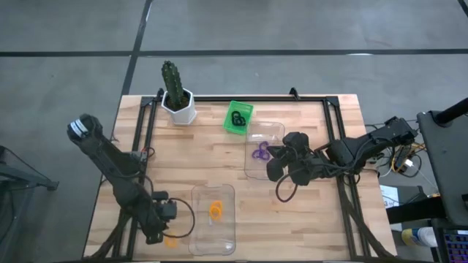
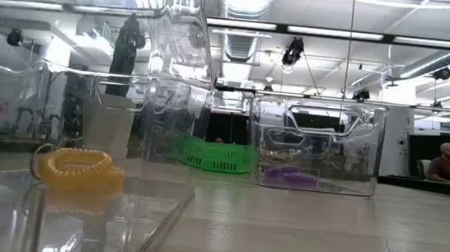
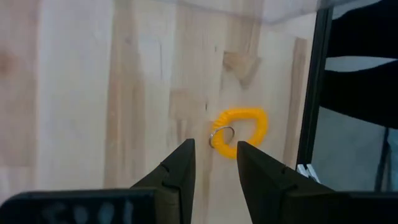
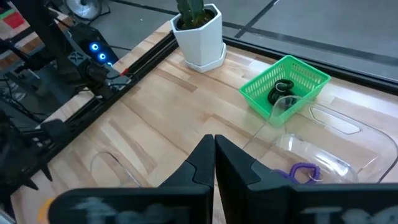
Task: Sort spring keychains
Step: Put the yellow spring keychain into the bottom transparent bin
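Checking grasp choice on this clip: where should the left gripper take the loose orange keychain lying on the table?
Judging by the left wrist view, the orange keychain lies flat on the table, so come straight down. The left gripper, open, already hangs over its metal-ring end; straddling the coil there, one finger inside the loop, looks best.

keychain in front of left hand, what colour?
Orange-yellow keychain, lying on the bare table just beyond the open left hand. Left wrist view shows it best.

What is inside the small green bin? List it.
The green bin holds black spring keychains, at least one coil, possibly two. A clear tray's corner overlaps the bin's near edge, so anything lying beneath the black coils cannot be made out.
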You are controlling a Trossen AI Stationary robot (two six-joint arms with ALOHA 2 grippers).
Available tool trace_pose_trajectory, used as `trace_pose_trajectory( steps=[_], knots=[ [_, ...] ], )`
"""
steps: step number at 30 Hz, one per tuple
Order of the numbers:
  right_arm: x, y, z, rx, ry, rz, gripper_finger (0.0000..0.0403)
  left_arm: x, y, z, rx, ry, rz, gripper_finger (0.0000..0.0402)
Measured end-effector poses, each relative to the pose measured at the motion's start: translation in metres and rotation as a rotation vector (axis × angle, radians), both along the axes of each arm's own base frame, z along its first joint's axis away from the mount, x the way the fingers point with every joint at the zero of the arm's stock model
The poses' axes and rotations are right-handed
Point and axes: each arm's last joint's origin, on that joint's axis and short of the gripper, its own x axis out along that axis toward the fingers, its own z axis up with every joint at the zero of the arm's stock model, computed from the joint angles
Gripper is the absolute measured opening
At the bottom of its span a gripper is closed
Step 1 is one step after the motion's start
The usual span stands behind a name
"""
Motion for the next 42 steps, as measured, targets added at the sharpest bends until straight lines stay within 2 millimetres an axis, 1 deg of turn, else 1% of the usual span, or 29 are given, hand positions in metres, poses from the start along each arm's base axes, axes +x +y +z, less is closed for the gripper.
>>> trace_pose_trajectory(
  steps=[6,9,19,27,31,39,42],
  knots=[
    [0.0,0.0,0.0,0.02,-0.017,-0.013,0.0008,0.0,-0.008,-0.024,-0.057,0.015,-0.073,0.011],
    [0.0,0.0,0.0,0.022,-0.019,-0.014,0.0008,0.003,-0.015,-0.029,-0.067,-0.001,-0.104,0.011],
    [0.0,0.0,-0.001,0.021,-0.017,-0.014,0.0008,0.014,-0.03,-0.048,0.018,0.038,-0.108,0.011],
    [0.0,0.0,-0.003,0.017,-0.01,-0.014,0.0008,0.017,-0.033,-0.058,0.049,0.066,-0.087,0.011],
    [0.0,0.0,-0.004,0.016,-0.006,-0.014,0.0008,0.016,-0.034,-0.06,0.07,0.049,-0.142,0.011],
    [0.0,0.0,-0.007,0.012,0.002,-0.014,0.0008,0.014,-0.029,-0.063,0.144,0.038,-0.182,0.011],
    [0.0,0.0,-0.007,0.01,0.003,-0.014,0.0009,0.012,-0.026,-0.066,0.182,0.026,-0.206,0.0098]
  ],
)
